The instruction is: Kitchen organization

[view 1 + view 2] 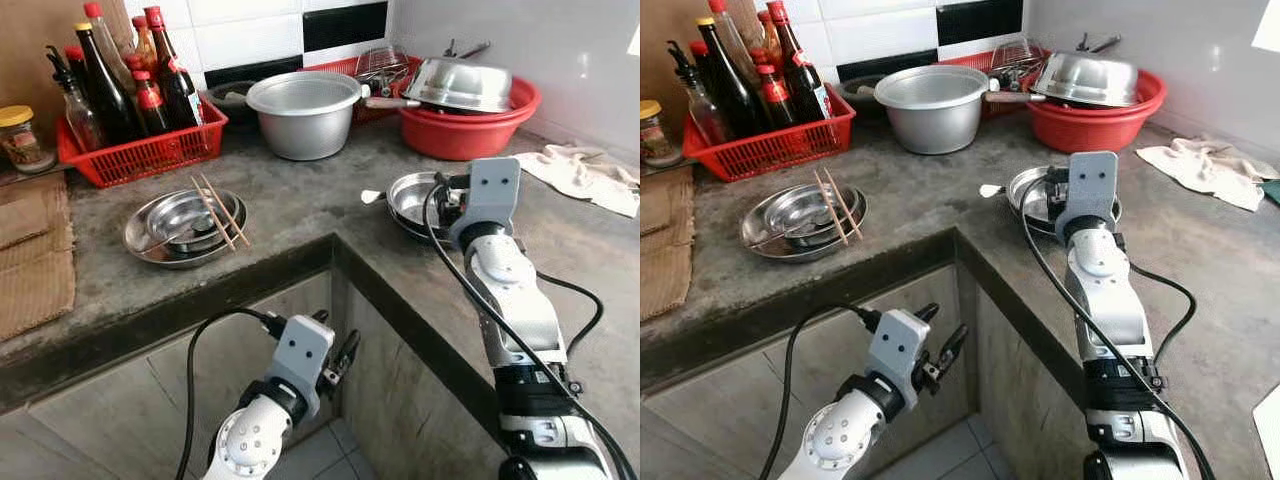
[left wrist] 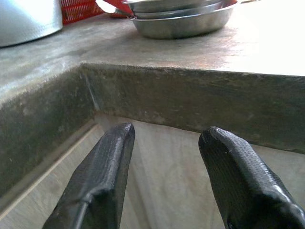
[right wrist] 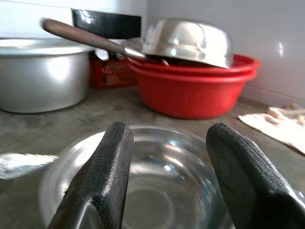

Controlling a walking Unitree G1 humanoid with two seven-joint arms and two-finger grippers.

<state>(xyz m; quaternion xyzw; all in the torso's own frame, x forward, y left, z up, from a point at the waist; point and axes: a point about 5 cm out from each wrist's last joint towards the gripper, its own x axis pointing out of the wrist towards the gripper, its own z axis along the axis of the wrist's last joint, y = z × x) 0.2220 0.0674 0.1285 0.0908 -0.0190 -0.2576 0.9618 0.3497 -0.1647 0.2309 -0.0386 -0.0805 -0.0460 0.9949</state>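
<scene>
Right now the grey stone table (image 1: 300, 215) wraps around the robot in an L. Beyond the right claw (image 3: 167, 181) sit the red basin (image 1: 465, 130) with an upturned steel bowl (image 1: 460, 82) on it, and, beside that, the big aluminium pot (image 1: 305, 112). Further off to that claw's left stands a red basket (image 1: 140, 150) of sauce bottles (image 1: 125, 80). The right claw hangs open just over a shallow steel dish (image 3: 157, 181) near the table's inner corner — fingers apart, touching nothing. Another steel dish (image 1: 180, 228) with chopsticks (image 1: 218, 210) across it lies well to its left. The left claw (image 2: 164, 162) is below the table edge, open and empty — facing the tiled front.
</scene>
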